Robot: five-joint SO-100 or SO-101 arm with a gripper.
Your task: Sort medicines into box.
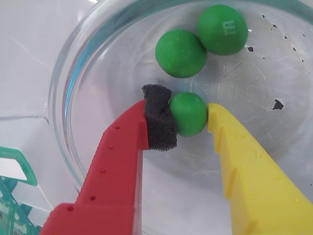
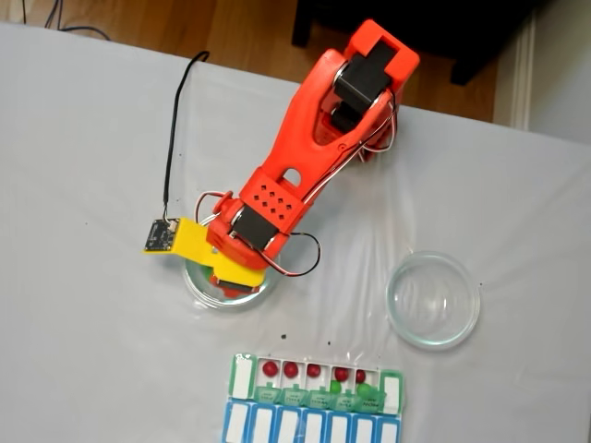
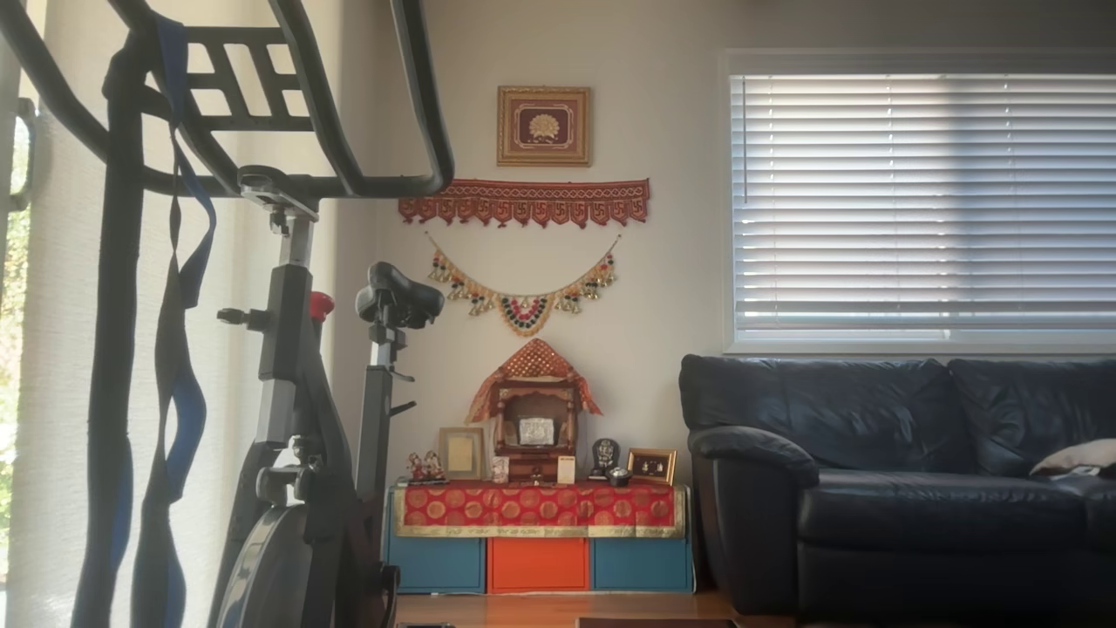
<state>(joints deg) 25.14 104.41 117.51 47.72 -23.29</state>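
Because the glossy green ball [image 1: 190, 113] looks light, hard and slippery, the pincer [image 1: 188, 115] pinches it across its middle, foam pad [image 1: 159, 117] touching, inside the glass dish [image 1: 63, 122].

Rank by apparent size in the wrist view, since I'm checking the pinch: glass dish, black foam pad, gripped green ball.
1. Glass dish, far the largest.
2 and 3. Black foam pad and gripped green ball: too alike to rank.

Tool [image 1: 190, 117] hemmed by glass dish wall [image 1: 63, 98]; two green balls [image 1: 181, 53] just beyond tips. Open desk [image 2: 83, 351] between dish and box [image 2: 314, 383]; second dish [image 2: 433, 300] off right in fixed view.
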